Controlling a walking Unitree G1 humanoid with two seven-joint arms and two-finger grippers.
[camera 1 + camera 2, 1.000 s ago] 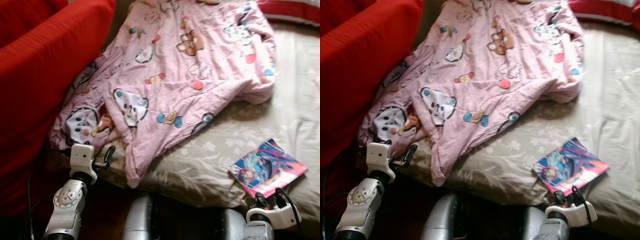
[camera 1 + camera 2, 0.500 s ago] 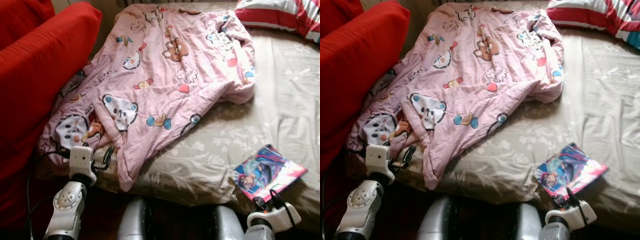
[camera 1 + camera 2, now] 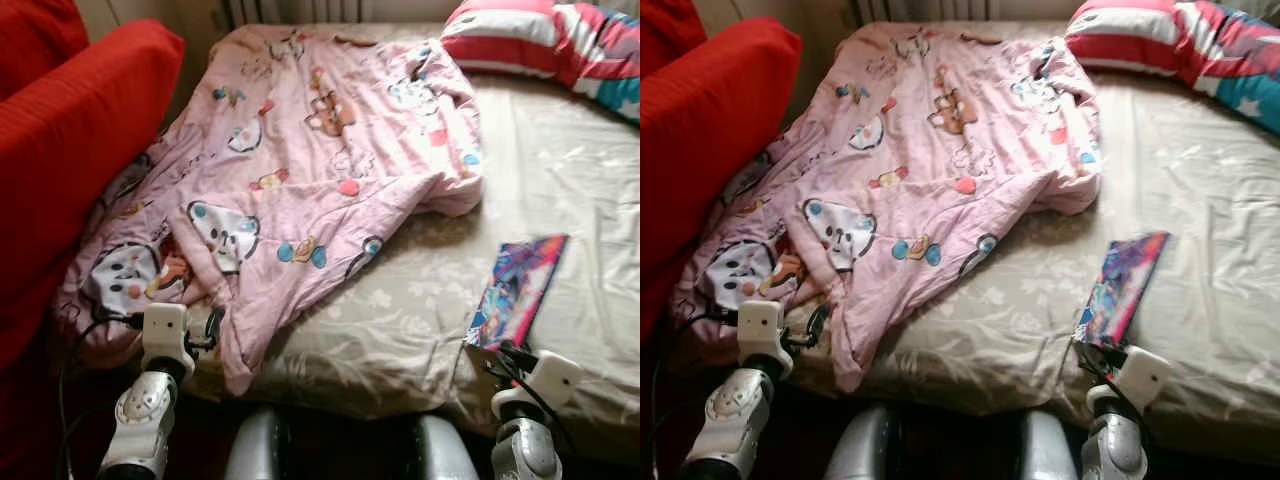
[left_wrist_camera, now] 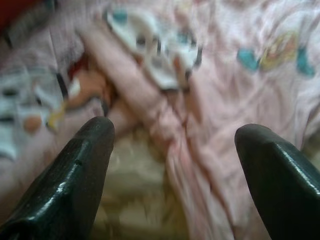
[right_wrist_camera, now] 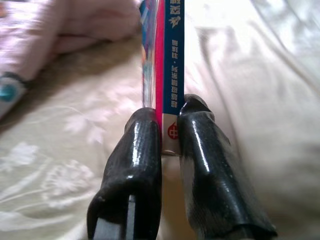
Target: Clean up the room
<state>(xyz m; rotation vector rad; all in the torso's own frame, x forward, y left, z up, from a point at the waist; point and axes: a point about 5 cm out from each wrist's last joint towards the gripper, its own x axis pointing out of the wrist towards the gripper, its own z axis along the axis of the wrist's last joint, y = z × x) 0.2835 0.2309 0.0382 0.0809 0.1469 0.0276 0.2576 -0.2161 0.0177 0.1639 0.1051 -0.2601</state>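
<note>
Your right gripper is clamped on the near edge of the book, which stands tilted up on edge above the bed, near its front edge and just beside the pink blanket. Your left gripper has its fingers spread wide, holding nothing, over the blanket's lower corner at the bed's front edge.

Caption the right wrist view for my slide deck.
Right gripper shut on the book, held edge-on above the beige bedsheet.
</note>
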